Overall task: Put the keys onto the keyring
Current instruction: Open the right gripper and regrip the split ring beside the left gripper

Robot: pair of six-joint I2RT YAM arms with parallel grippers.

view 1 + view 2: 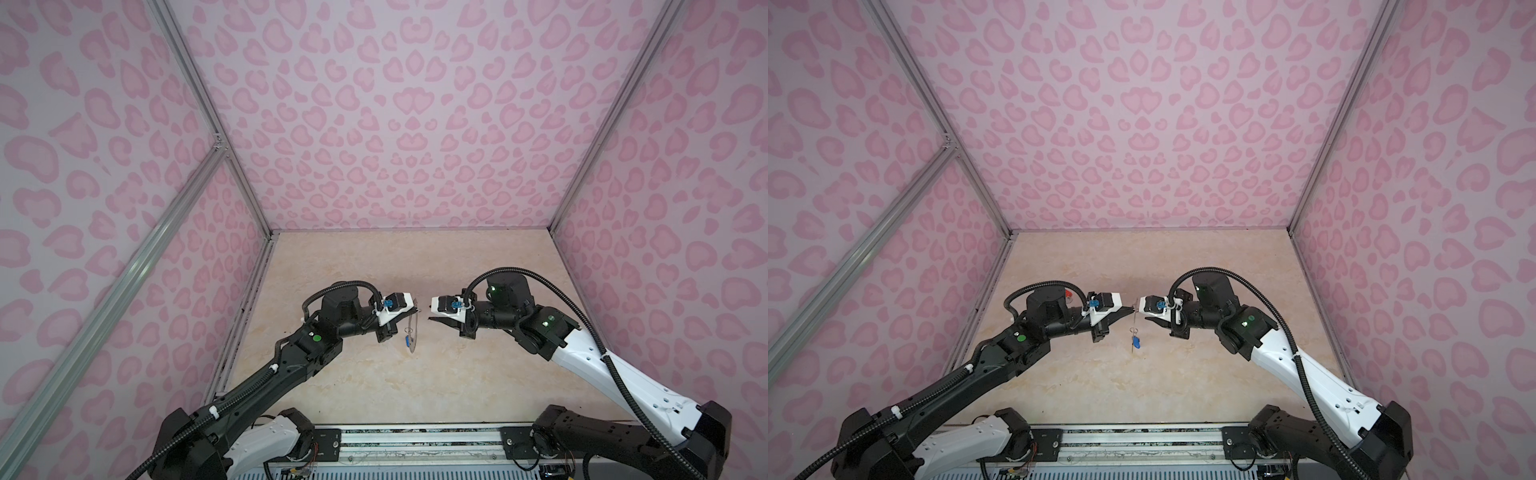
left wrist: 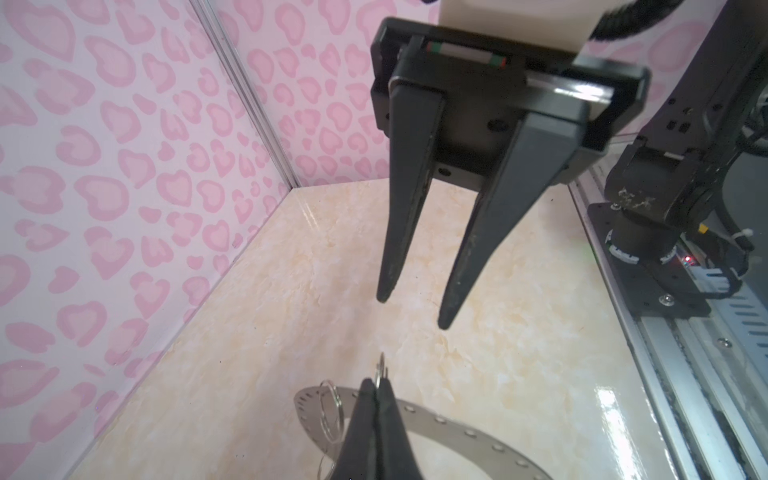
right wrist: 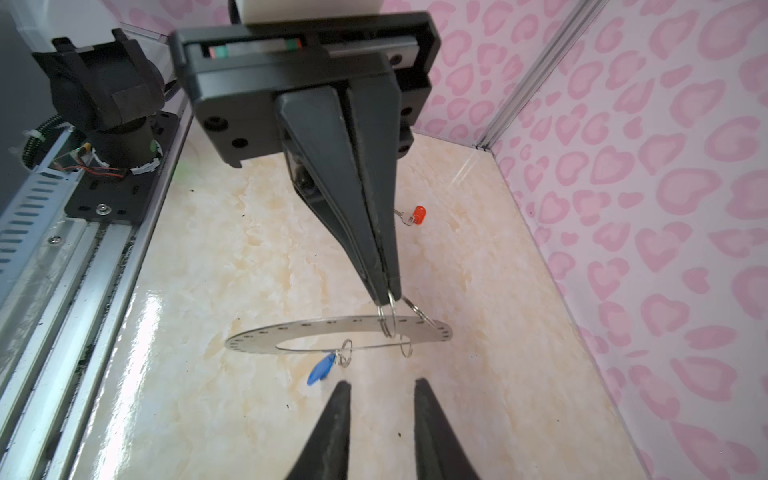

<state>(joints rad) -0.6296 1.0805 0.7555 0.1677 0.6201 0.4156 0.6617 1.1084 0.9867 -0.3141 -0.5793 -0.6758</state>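
Well, in both top views my left gripper (image 1: pixel 415 310) is pinched tight, and the keyring (image 1: pixel 411 332) hangs edge-on from its tips, at 6 o'clock of them, over the table (image 1: pixel 374 386). The blue-tagged key (image 1: pixel 404 341) dangles at the ring's 7 o'clock. My right gripper (image 1: pixel 430 318) sits at 3 o'clock of the left one, near but apart, with nothing in it. In a top view the red-tagged key (image 1: pixel 1068 294) shows at 9 o'clock of the left gripper (image 1: pixel 1133 308), behind that arm's wrist; from up here I can't quite tell how it lies.

From the left wrist, my fingers are closed together on a wire loop (image 2: pixel 380 370) of the keyring (image 2: pixel 469 432), whose grey band with its rim holes shows behind them. The right gripper (image 2: pixel 413 311) faces me, its jaws a narrow gap apart and empty.

From the right wrist, the keyring (image 3: pixel 291 334) hangs between the two grippers, and the blue-tagged key (image 3: pixel 320 370) hangs from a small loop on it. The red-tagged key (image 3: pixel 415 216) lies on the table beyond the left gripper (image 3: pixel 388 297), well apart from the ring.
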